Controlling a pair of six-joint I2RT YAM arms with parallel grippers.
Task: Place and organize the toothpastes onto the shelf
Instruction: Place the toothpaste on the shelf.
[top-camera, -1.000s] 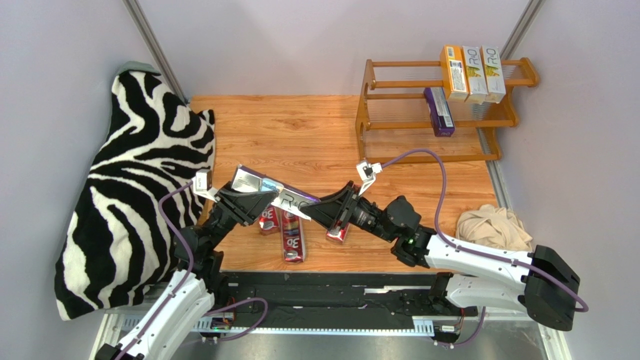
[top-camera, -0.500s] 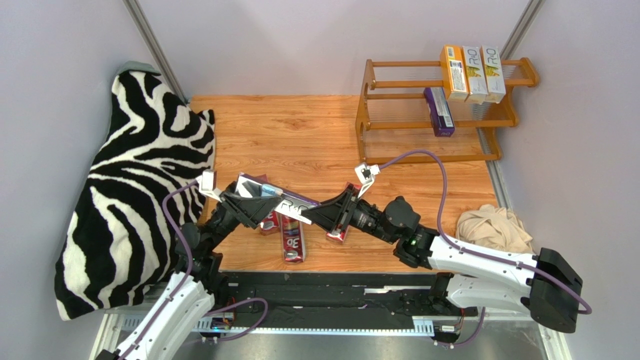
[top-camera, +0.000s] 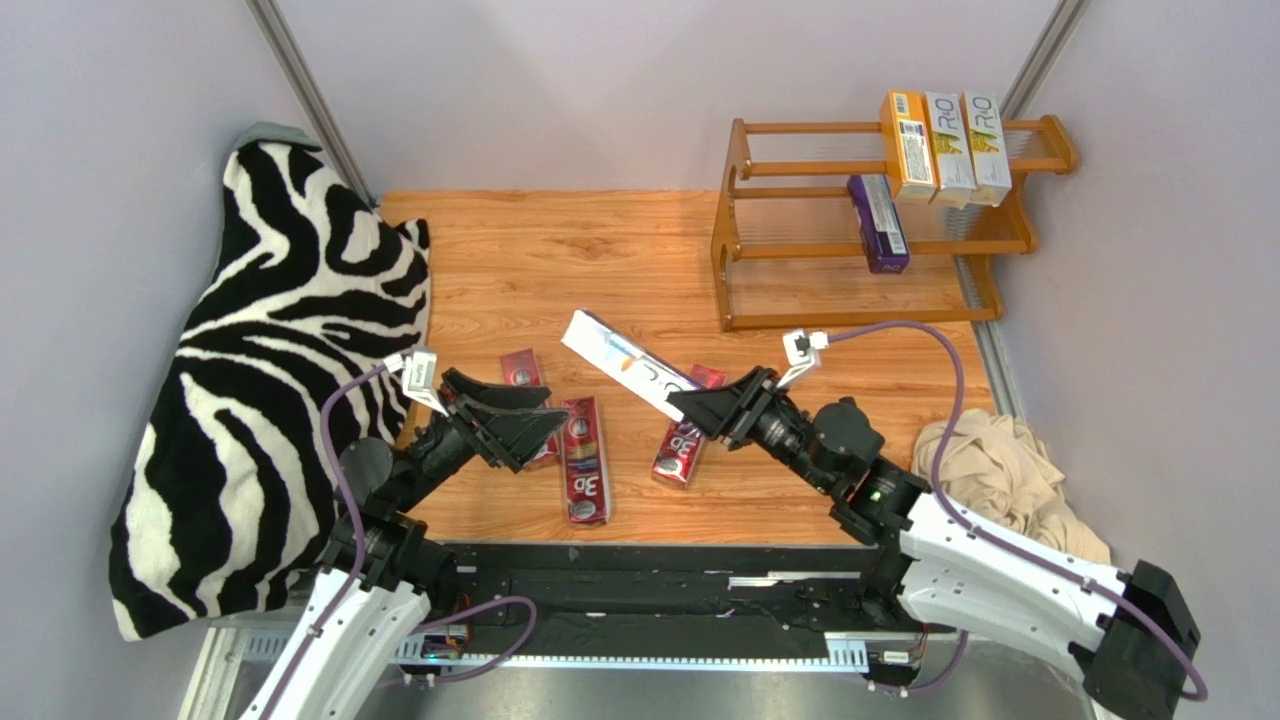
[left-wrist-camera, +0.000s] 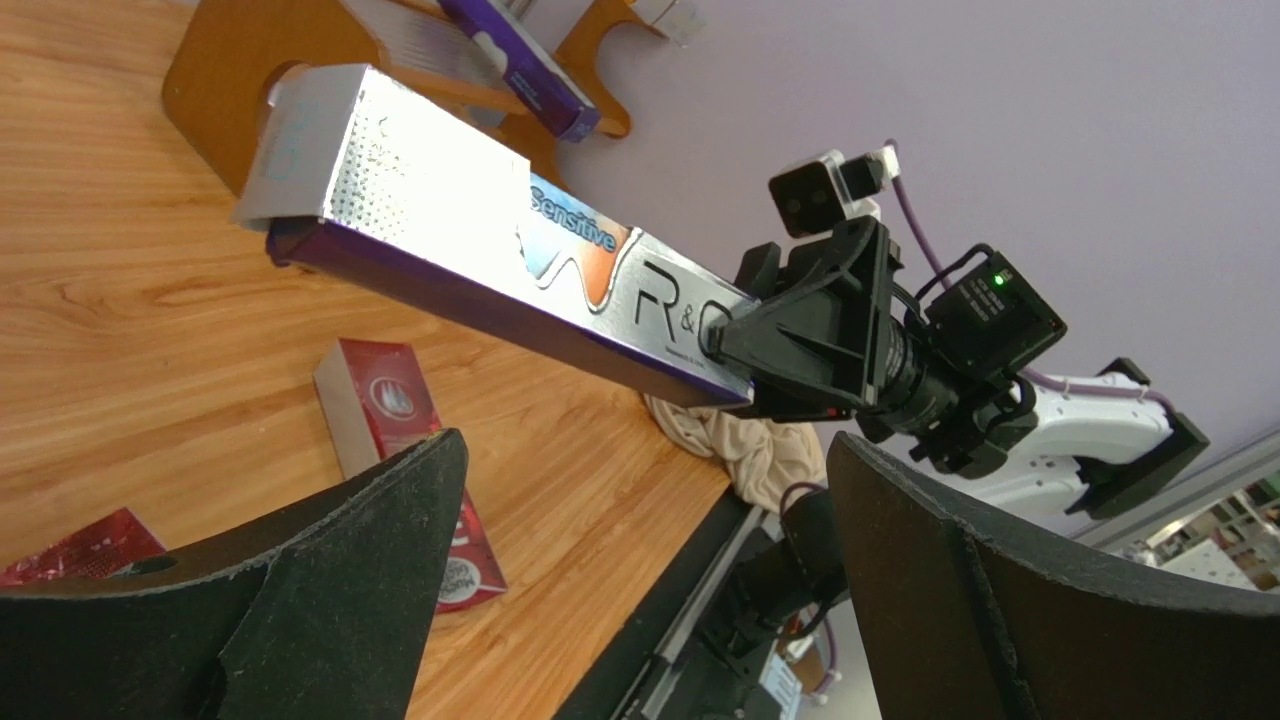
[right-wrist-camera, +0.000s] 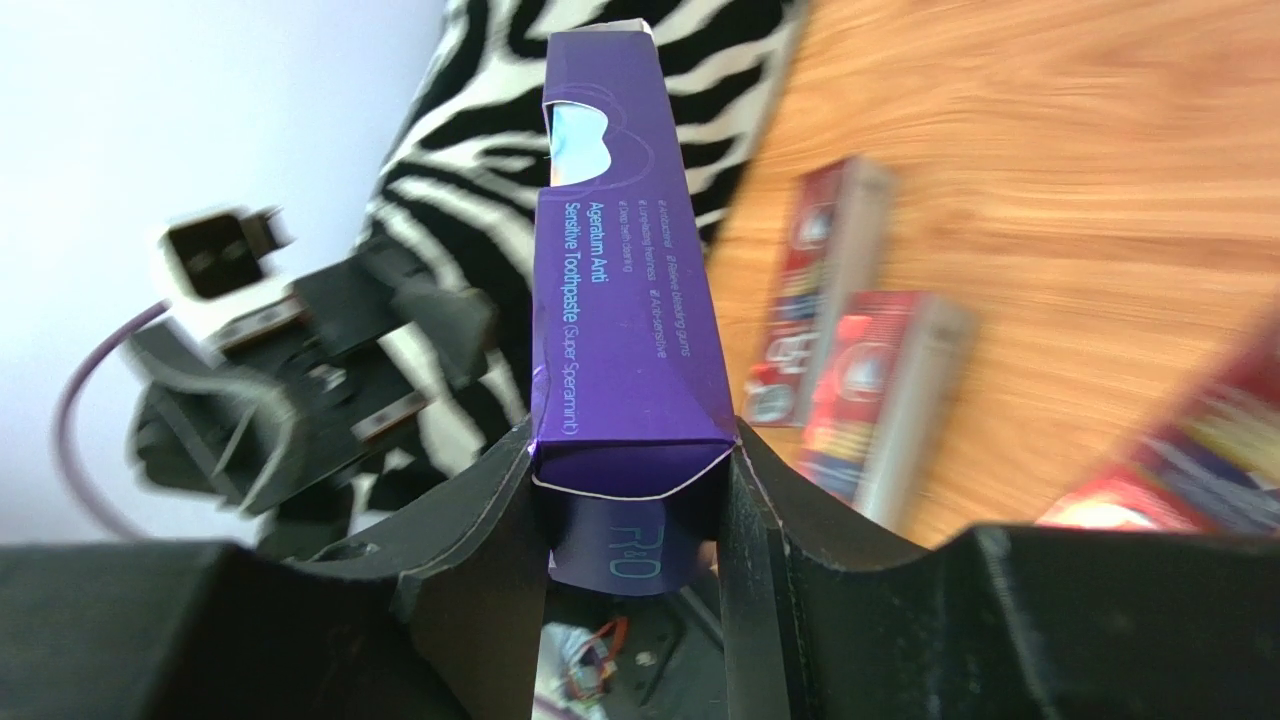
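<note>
Top external shows the purple toothpaste carton (top-camera: 628, 360) raised over the middle of the table (top-camera: 601, 255), well apart from the shelf (top-camera: 729, 225). Its long axis runs diagonally. The near-right end is clamped in the right gripper (top-camera: 694, 405), and the free end points far-left, toward the zebra-striped cloth (top-camera: 271, 375).

From the right wrist I see the fingers (right-wrist-camera: 481, 555) pinching the carton's narrow sides, with the box pointing straight out from the jaws. My left gripper (top-camera: 544, 411) stands wide open and holds nothing. From the left wrist, the carton hangs clear of both its fingers, silver face toward me.

A second ago both grippers had the carton, the left on its far-left end — since then the left has let go, and the right arm has carried the box rightward and a little farther up the table.

Three red cartons (top-camera: 583, 458) lie flat on the table near the grippers — a second purple carton (top-camera: 878, 222) already sits on the shelf.
</note>
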